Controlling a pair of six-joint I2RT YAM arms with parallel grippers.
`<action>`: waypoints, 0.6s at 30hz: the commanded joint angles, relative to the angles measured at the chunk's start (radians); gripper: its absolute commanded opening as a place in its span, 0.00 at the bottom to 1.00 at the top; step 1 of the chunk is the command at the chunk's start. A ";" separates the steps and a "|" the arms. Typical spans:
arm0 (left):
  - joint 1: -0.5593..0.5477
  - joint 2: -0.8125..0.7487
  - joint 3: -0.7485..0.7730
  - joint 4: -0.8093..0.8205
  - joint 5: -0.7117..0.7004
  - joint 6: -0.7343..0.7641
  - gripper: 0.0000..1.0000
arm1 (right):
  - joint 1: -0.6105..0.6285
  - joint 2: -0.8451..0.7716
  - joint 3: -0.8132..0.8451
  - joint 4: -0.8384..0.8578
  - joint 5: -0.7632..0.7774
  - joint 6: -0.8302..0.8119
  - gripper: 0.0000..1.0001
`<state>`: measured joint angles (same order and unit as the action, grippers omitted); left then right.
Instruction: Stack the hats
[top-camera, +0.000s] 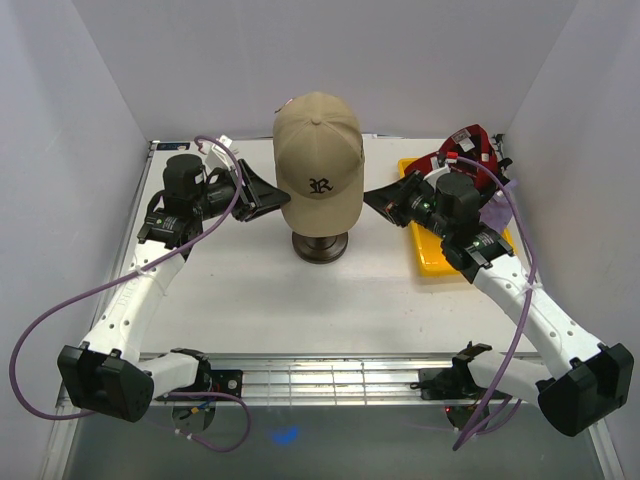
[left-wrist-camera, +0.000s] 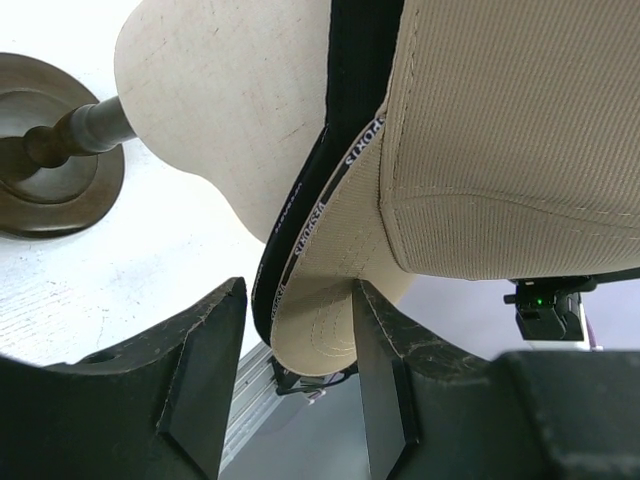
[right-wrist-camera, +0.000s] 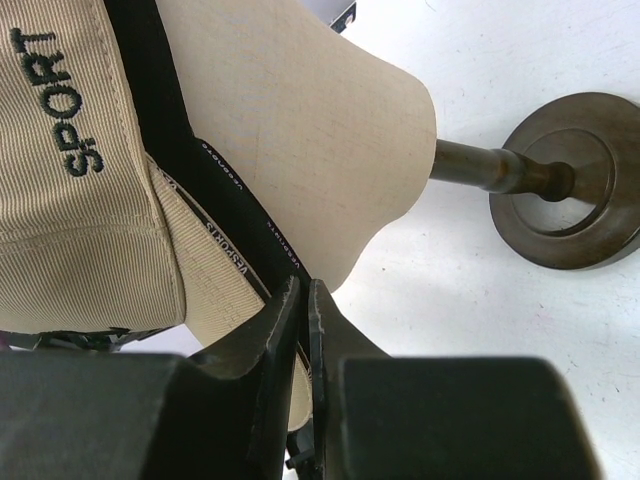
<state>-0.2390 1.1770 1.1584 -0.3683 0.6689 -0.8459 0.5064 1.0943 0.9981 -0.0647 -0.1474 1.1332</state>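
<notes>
While the tan ribbed-fabric baseball cap with a black "R" (top-camera: 318, 150) sits on the beige egg-shaped mannequin head (left-wrist-camera: 230, 110) mid-tabletop (top-camera: 250, 290), the left jaws gape around its brim. The right jaws are clenched at the brim's edge; whether they pinch fabric I cannot tell.

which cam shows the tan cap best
Top external: the whole tan cap shows, with crown, brim and R logo. Left wrist shows only its side panel and the brim's underside up close. Right wrist shows only a side with SPORT lettering and a brim edge.
</notes>
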 joint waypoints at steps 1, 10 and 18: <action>-0.002 -0.016 0.035 -0.055 -0.019 0.039 0.57 | 0.012 -0.027 -0.007 -0.007 0.011 -0.015 0.14; -0.002 -0.030 0.116 -0.073 0.001 0.039 0.59 | 0.011 -0.030 0.008 -0.017 0.019 -0.020 0.14; -0.003 -0.037 0.165 -0.175 -0.084 0.068 0.59 | 0.009 -0.039 0.020 -0.049 0.045 -0.030 0.14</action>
<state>-0.2390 1.1744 1.2827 -0.4816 0.6361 -0.8093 0.5110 1.0828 0.9985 -0.1043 -0.1326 1.1217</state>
